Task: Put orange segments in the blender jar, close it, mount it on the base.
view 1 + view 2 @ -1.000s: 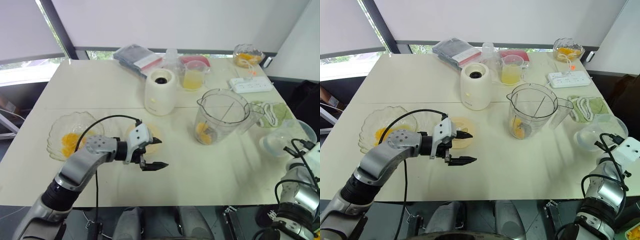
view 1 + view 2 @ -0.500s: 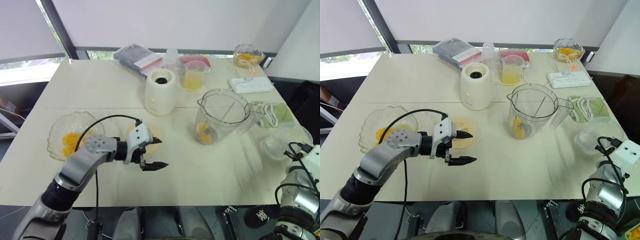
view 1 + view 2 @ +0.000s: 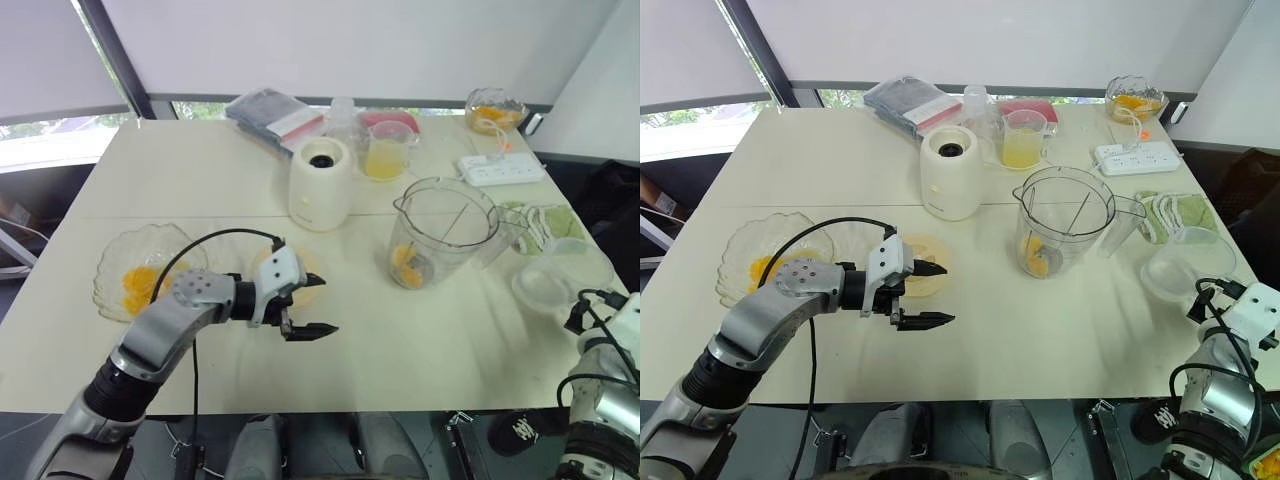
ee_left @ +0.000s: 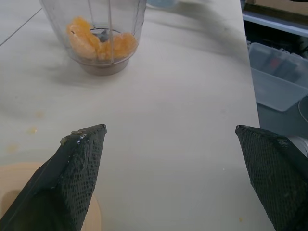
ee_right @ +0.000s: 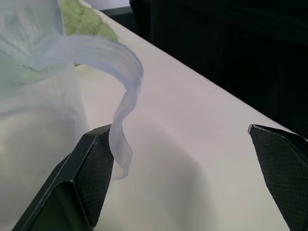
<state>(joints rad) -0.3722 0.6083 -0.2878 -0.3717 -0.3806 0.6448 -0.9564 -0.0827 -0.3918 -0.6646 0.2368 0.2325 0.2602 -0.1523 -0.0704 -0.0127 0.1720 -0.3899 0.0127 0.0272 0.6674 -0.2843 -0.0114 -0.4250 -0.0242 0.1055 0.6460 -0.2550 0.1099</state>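
Note:
The clear blender jar (image 3: 445, 232) stands open-topped right of centre, with orange segments (image 4: 98, 42) at its bottom. Behind it to the left is the cream blender base (image 3: 322, 183). A glass bowl (image 3: 115, 262) at the left holds more orange segments (image 3: 138, 283). My left gripper (image 3: 326, 305) hovers open and empty over the table, just right of a pale wooden disc (image 3: 300, 263). A clear plastic jug stands near the right edge. My right gripper (image 5: 178, 129) is open beside that jug's handle, with one finger (image 5: 91, 168) next to it.
A cup of juice (image 3: 385, 155), a white power strip (image 3: 502, 170), a small bowl of orange pieces (image 3: 495, 108) and grey packets (image 3: 272, 112) line the far side. A green cloth (image 3: 545, 222) lies behind the jug. The table's right edge runs close to my right gripper.
My right gripper has opened, and the clear jug has shifted a little to the left. The left arm has stayed put.

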